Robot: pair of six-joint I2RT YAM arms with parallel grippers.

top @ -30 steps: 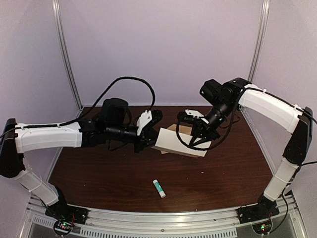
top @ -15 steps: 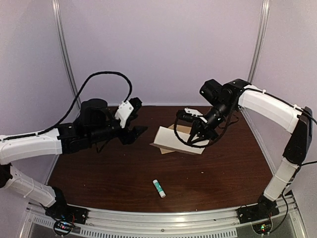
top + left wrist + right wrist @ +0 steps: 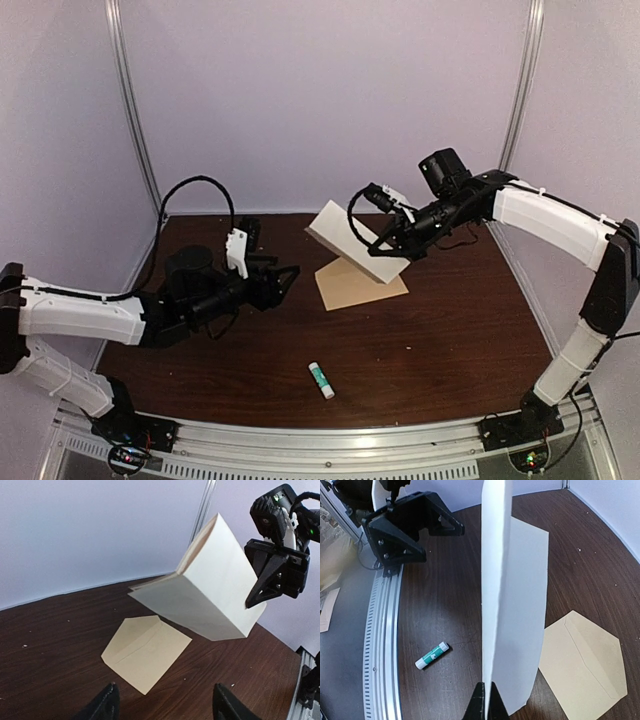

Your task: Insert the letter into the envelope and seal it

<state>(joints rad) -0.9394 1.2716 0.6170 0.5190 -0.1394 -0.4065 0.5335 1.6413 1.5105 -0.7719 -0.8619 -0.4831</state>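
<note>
Overhead, right pincer (image 3: 393, 243) clamped on one edge of the folded letter (image 3: 348, 242), held clear of the tabletop (image 3: 450, 330); envelope (image 3: 365, 287) flat beneath it, flap unfolded. Left pincer (image 3: 288, 277) wide and empty at the envelope's 9 o'clock; glue stick (image 3: 321, 379) at 6 o'clock

White arm shells (image 3: 80, 310), black joints (image 3: 186, 276) — looping black cables (image 3: 198, 180).

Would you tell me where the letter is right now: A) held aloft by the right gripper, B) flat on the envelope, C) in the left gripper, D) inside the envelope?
A: the right gripper pinches the letter in the air, clear of the envelope lying flat on the table.
</note>
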